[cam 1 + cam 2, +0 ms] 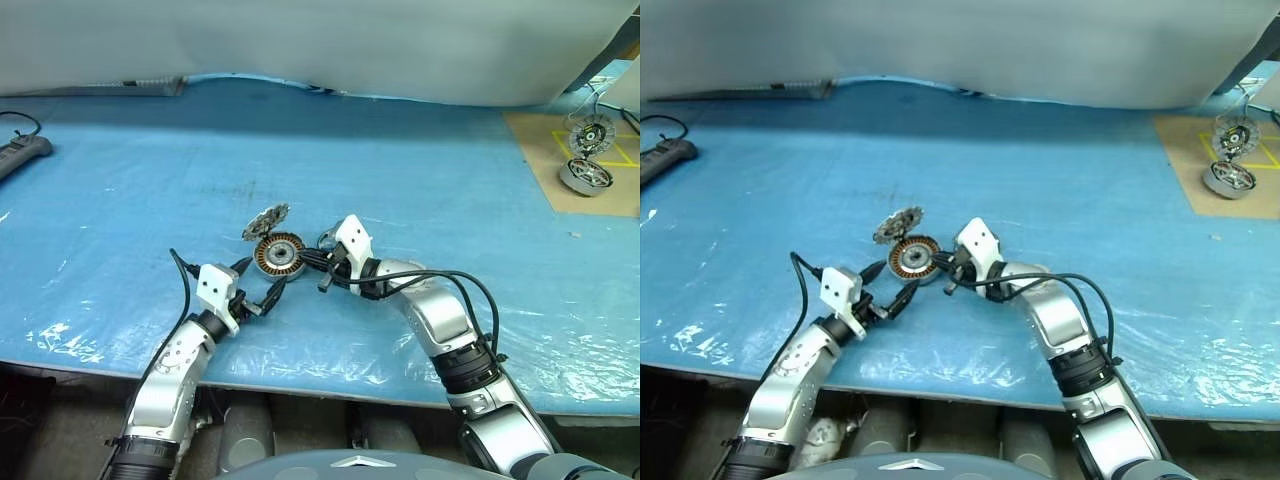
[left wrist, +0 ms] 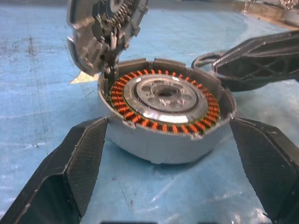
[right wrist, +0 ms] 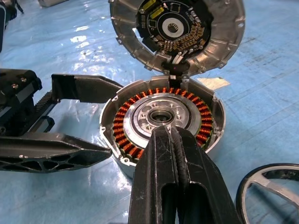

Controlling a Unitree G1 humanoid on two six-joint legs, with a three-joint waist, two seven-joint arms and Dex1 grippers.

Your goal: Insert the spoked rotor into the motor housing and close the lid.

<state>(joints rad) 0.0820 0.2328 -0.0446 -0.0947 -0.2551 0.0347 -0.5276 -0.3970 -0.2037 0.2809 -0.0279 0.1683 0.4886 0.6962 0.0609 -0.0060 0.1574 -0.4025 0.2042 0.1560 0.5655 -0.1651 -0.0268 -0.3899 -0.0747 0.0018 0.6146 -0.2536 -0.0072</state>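
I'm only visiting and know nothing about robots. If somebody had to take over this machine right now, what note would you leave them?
Left gripper: jaws open, standing either side of the motor housing on the blue table; I cannot tell if they touch it.
Right gripper: jaws shut, holding nothing, tips at the housing's right rim.
Lid: hinged up, open.
Spoked rotor: lying on the table beside the housing, next to the right gripper.
Done: housing open and framed by the left gripper.
Left: pick up the rotor, seat it in the housing, close the lid.
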